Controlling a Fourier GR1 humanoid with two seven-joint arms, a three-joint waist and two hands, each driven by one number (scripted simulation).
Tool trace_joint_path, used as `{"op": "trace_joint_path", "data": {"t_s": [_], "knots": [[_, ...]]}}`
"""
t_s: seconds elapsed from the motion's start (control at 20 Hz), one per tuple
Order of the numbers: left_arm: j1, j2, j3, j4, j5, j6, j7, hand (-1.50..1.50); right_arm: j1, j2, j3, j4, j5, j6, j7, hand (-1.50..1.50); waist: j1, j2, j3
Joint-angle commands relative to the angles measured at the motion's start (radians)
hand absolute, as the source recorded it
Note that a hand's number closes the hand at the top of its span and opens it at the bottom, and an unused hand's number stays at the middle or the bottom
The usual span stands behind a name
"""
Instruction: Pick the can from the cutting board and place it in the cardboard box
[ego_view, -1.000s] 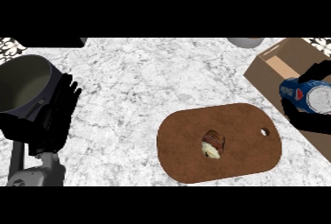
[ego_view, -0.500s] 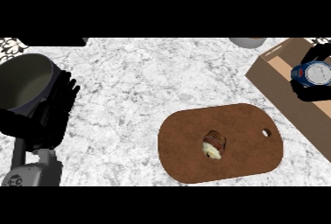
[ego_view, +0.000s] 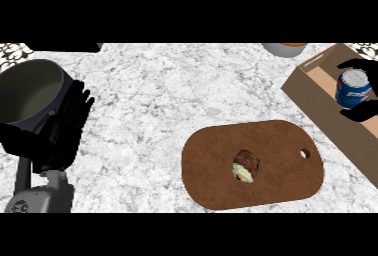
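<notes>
Two hands show in the head view. The right hand (ego_view: 363, 111) has opened and let go of the blue can (ego_view: 353, 88), which is dropping into the open cardboard box (ego_view: 319, 95) at the right edge. The left hand (ego_view: 65, 131) rests with fingers straight beside a dark pot (ego_view: 28, 92). On the marble desk (ego_view: 162, 90) lies the brown cutting board (ego_view: 277, 145) (some brown-and-pale food (ego_view: 246, 165) sits on it).
</notes>
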Motion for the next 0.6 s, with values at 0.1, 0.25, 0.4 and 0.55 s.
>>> {"op": "trace_joint_path", "data": {"t_s": [0.1, 0.25, 0.4, 0.55], "knots": [[0.030, -0.007, 0.003, 0.022, -0.005, -0.007, -0.053, 0.00, -0.075, 0.018, -0.117, 0.138, -0.126, -0.194, -0.173, -1.50, -0.004, 0.009, 0.012], [0.072, -0.010, -0.005, -0.009, -0.001, -0.012, -0.040, 0.00, -0.092, 0.023, -0.201, 0.114, -0.253, -0.228, -0.288, -1.50, -0.006, 0.004, 0.013], [0.007, -0.003, 0.020, 0.002, 0.012, 0.006, -0.010, 0.00, -0.144, 0.068, -0.255, 0.140, -0.358, -0.197, -0.298, -1.50, -0.015, 0.004, 0.011], [0.013, 0.007, 0.027, -0.011, 0.010, 0.010, 0.009, 0.00, -0.129, 0.068, -0.325, 0.154, -0.472, -0.080, -0.270, -1.50, -0.027, -0.001, 0.011]]}}
